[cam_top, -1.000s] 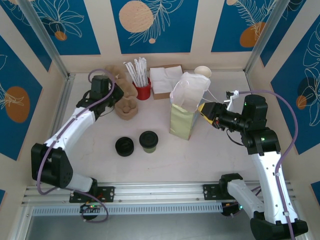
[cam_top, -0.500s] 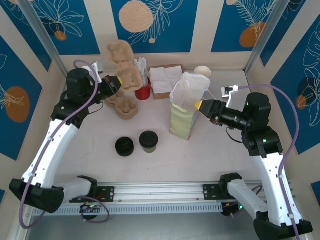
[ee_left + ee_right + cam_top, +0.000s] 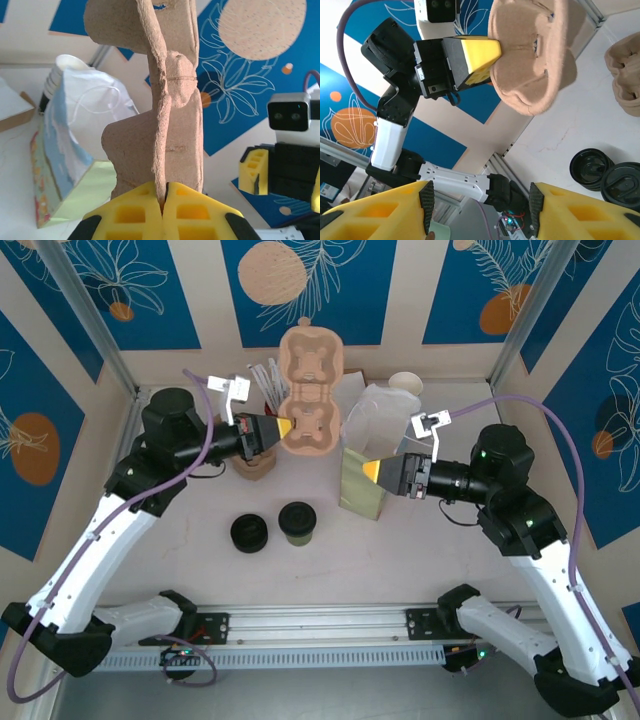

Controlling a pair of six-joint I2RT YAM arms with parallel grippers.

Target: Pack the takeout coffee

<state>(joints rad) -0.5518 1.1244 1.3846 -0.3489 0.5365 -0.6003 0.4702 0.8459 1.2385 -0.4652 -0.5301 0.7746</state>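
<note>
The top external camera looks down from above and behind the arm bases, far enough back to take in the whole table (image 3: 400, 550) up to the back wall. The left wrist camera sits just behind the left gripper (image 3: 163, 200) and faces rightward along its fingers, very near the pulp cup carrier (image 3: 165, 125), which it sees edge-on. The right wrist camera looks out between the fingers of the right gripper (image 3: 480, 200) toward the left arm, its picture rolled sideways. All three views share the pulp cup carrier, and the wrist cameras face each other. The paper bag (image 3: 352, 498) appears from above and from the left wrist.
</note>
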